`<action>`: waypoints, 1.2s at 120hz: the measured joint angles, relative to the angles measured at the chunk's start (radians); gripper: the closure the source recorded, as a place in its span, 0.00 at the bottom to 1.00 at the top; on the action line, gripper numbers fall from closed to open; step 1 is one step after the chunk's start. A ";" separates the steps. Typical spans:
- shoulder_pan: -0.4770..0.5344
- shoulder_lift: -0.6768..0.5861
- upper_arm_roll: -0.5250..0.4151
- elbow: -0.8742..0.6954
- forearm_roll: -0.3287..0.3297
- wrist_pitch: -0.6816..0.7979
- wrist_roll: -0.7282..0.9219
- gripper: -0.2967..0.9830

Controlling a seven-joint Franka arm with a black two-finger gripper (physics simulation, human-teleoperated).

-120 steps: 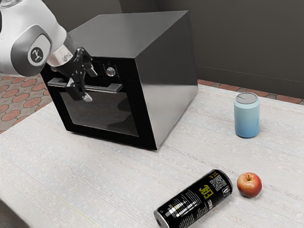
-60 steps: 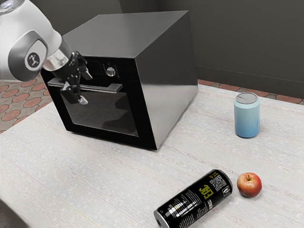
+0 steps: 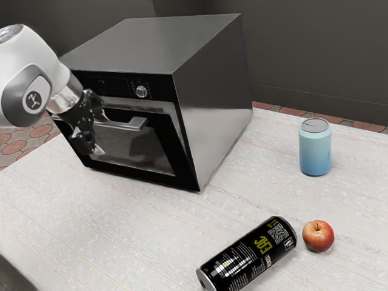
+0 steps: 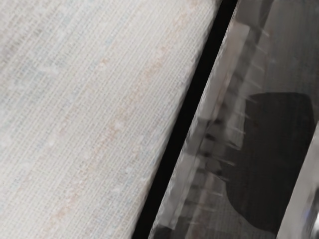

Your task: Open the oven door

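My gripper is at the front of the oven in the exterior view. Its fingers stand apart around the left part of the metal handle, the upper one partly hidden behind the bar. The oven door is ajar, its top tilted out from the body and its lower edge close to it. In the wrist view the dark door glass has a black edge strip, and the shiny handle lies at one side.
A light tabletop extends in front of the oven. At the exterior view's right stand a blue can and a red apple; a black can lies on its side near the apple.
My gripper has moved down and away from the oven front, toward the exterior view's left. The door's top has swung outward with the handle, and a gap has opened below the control panel.
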 joint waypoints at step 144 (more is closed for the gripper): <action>-0.111 0.000 -0.300 0.124 -0.098 -0.366 -0.331 0.23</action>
